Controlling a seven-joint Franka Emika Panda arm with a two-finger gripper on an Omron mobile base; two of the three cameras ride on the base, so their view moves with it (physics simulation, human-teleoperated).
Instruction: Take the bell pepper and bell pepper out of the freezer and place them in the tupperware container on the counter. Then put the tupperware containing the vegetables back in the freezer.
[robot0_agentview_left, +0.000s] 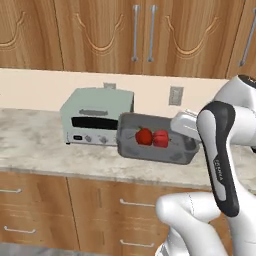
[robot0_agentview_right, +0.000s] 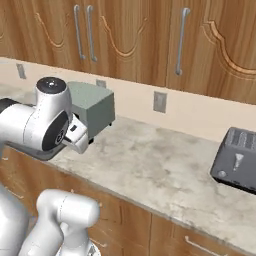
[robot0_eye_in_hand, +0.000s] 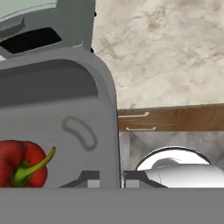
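Tupperware container (robot0_agentview_left: 150, 150) rim clamped in claw (robot0_eye_in_hand: 121, 181), above counter (robot0_agentview_left: 45, 150).

peppers (robot0_agentview_left: 152, 137): red, green stems | tupperware container (robot0_agentview_left: 131, 148): dark grey | counter (robot0_agentview_left: 35, 145): beige marbled

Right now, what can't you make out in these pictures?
- Hand view: the bell pepper is cut off by the left edge.
- Left base view: the right end of the tupperware container is hidden behind the arm.
- Right base view: the arm covers the toaster oven front.
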